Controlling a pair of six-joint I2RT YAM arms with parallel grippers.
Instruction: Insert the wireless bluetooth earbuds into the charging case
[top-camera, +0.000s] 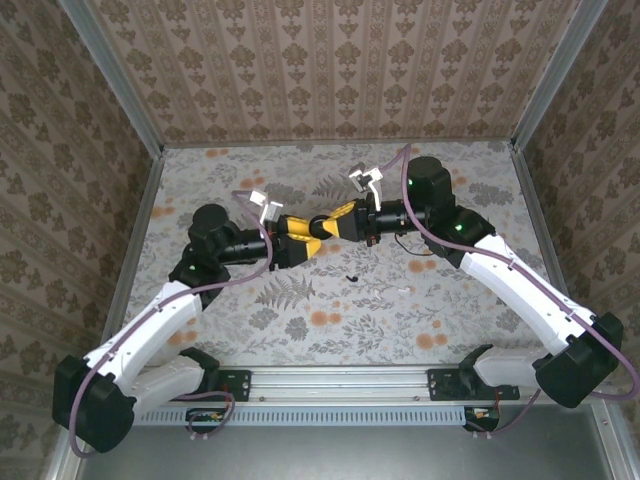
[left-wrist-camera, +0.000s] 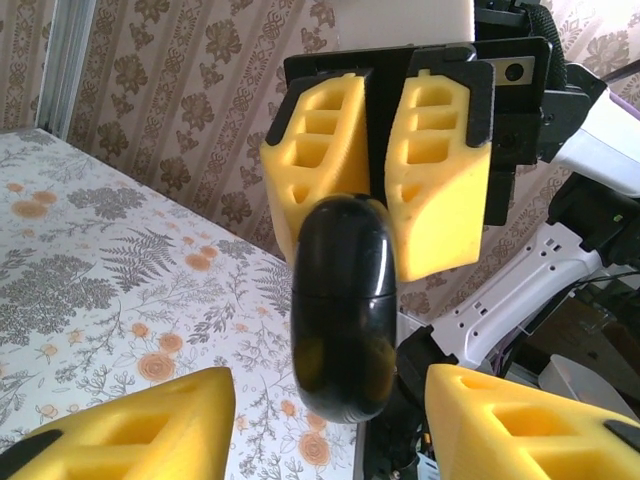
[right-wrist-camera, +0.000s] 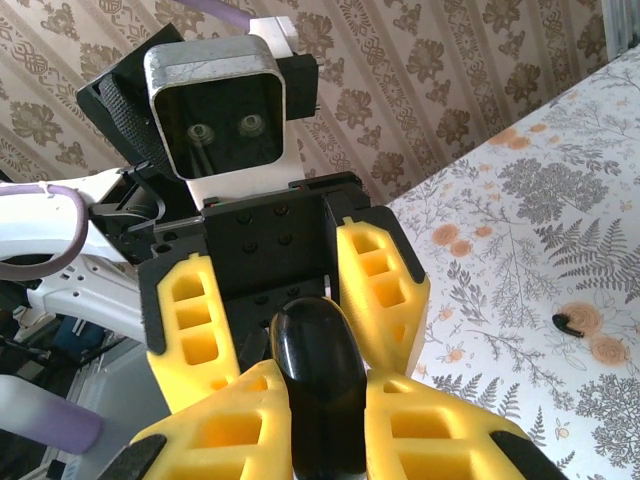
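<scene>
charging case (left-wrist-camera: 343, 300) | clamped in right gripper (left-wrist-camera: 370, 250) | left gripper (left-wrist-camera: 330, 385) astride, seemingly loose

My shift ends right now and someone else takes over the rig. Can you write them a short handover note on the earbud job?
The right gripper is shut on the black charging case, held up above the table.
The left gripper is open, its fingers either side of the case's free end, not touching it.
A black earbud and a white earbud lie loose on the table, nearer the arm bases.
Done: case lifted; it looks closed.
Left: open the case, pick up the earbuds, seat them.
</scene>
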